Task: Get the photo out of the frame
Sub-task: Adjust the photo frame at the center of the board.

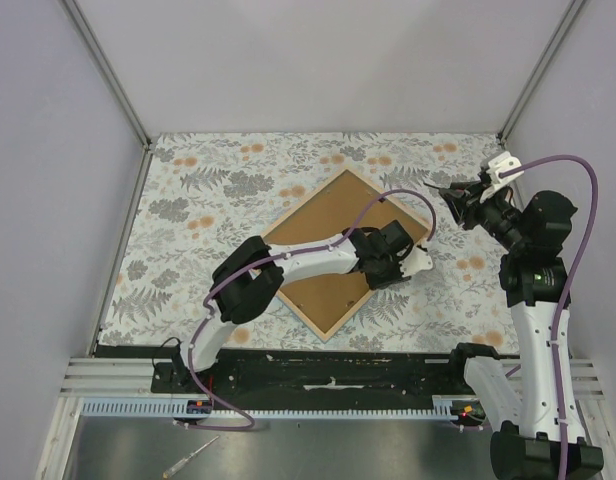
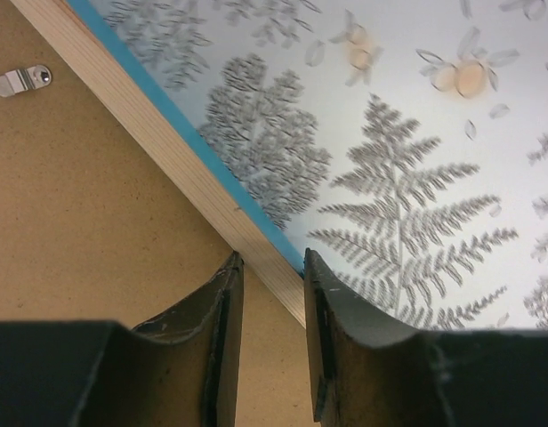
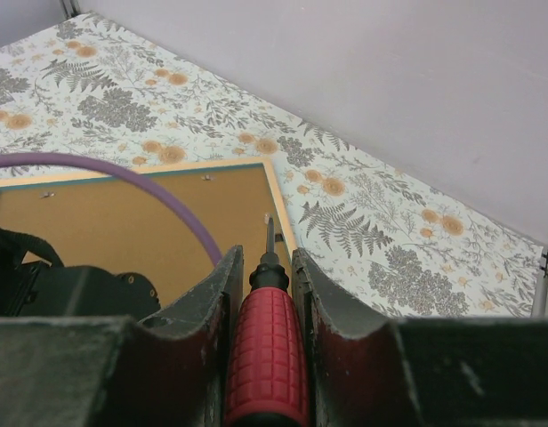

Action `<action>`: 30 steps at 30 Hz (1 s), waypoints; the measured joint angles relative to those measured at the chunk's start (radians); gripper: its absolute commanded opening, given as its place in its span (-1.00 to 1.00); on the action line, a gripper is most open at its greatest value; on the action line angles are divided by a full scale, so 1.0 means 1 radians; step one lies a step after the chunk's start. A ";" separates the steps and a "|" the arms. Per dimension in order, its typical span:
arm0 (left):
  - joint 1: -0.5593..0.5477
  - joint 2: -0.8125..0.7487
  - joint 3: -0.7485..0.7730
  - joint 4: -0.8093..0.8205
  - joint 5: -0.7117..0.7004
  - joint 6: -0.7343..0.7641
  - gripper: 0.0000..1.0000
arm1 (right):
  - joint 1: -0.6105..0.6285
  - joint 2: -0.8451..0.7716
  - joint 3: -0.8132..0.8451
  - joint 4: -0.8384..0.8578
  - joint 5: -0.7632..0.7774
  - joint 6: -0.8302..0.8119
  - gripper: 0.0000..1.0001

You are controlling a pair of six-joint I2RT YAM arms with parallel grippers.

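Note:
The frame (image 1: 303, 205) lies face down, turned like a diamond, on the floral cover, showing its light wood back and a thin blue rim (image 2: 158, 98). Inside it sits the photo, of which only the plain brown board back (image 1: 333, 210) (image 2: 87, 205) (image 3: 123, 222) shows. My left gripper (image 1: 413, 262) (image 2: 271, 258) is at the frame's right side, shut across the wooden rail (image 2: 167, 142), one finger on the brown board and the other over the cover. My right gripper (image 1: 453, 195) (image 3: 266, 255) hovers past the frame's right corner, shut on a red-handled screwdriver (image 3: 267, 356) whose tip points at the frame's edge (image 3: 283, 200).
A small metal retaining clip (image 2: 22, 80) lies on the board near the rail, and two more (image 3: 207, 178) show along the far rail. The left arm's purple cable (image 3: 123, 173) arcs over the board. Grey walls (image 1: 318, 70) close the table's back and sides. A tool (image 1: 188, 460) lies below the arm bases.

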 measured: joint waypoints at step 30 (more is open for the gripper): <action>0.067 -0.396 -0.389 0.134 -0.183 0.232 0.88 | 0.000 0.017 -0.022 0.045 -0.049 0.066 -1.00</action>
